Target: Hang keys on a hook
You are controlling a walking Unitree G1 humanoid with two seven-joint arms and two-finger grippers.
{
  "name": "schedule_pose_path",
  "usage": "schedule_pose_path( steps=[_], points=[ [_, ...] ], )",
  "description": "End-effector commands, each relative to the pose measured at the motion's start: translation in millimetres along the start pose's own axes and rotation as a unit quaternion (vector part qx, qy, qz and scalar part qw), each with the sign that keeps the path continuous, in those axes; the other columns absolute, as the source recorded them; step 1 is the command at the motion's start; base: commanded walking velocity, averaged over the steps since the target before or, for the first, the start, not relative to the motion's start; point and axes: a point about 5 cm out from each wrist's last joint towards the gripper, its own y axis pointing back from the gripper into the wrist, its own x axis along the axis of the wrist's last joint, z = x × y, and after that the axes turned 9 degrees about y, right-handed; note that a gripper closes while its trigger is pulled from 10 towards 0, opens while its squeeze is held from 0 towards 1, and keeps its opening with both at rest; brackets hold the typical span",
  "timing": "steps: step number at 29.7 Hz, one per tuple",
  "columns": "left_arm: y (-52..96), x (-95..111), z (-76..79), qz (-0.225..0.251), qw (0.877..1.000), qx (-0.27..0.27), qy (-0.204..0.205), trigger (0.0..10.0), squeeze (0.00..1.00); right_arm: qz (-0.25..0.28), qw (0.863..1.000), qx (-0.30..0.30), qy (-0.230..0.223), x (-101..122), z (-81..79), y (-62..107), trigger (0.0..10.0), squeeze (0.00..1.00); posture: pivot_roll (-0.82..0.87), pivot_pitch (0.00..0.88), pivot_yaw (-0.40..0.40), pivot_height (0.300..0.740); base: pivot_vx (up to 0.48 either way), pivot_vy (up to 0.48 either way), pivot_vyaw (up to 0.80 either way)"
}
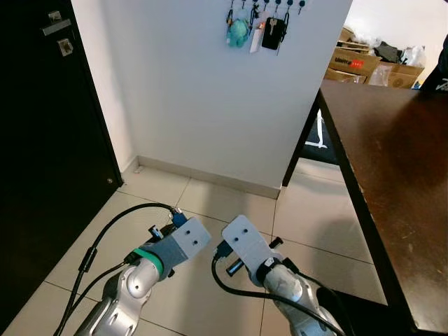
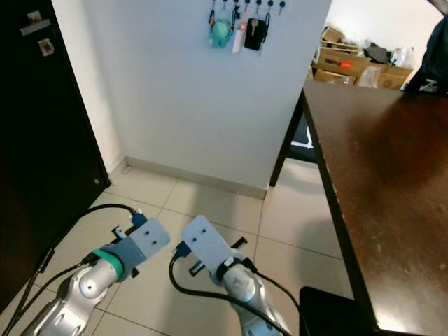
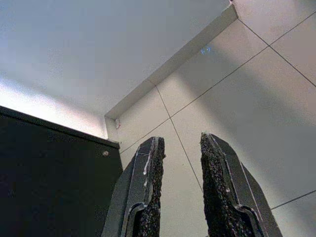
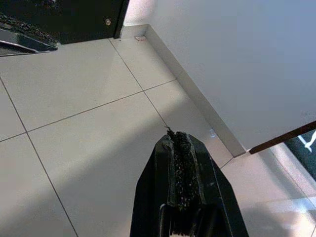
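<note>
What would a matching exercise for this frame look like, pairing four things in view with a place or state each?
Things:
1. left claw
2. right claw
3. key rack
4. dark table

Place or state:
A. fingers pressed together over the tiled floor
B. high on the white wall, with keys and a teal toy hanging from it
C. fingers apart, nothing between them
D. along the robot's right side

Pairs: 1-C, 2-A, 3-B, 4-D
</note>
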Motion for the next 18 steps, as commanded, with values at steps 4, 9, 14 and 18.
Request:
schedule_pose_path(
  steps=[4,9,14,18],
  points=[
    [2.2,-6,2.7,-0.005,1.000,-0.008,0.000,10.0,0.00,0.005,0.999,0.017,-0.031,-4,-3.2,0.9,10.0,0.00,0.05,0.028,0.052,0.740,0.000,0.000,0.00],
    [2.4,-6,2.8,-0.004,1.000,-0.010,-0.003,10.0,0.00,0.015,0.999,0.025,-0.043,-3,-4.3,2.0,10.0,0.00,0.05,0.021,0.052,0.740,0.000,0.000,0.00],
    [2.9,-6,3.2,-0.004,1.000,-0.010,-0.003,10.0,0.00,0.038,0.998,0.039,-0.022,2,-8.0,3.1,10.0,0.00,0.06,0.019,0.055,0.740,0.000,0.000,0.00],
    [3.8,-6,3.7,0.002,1.000,-0.013,-0.007,10.0,0.00,0.063,0.996,0.065,0.005,9,-13.9,3.5,10.0,0.00,0.05,0.020,0.060,0.740,0.000,0.000,0.00]
  ],
)
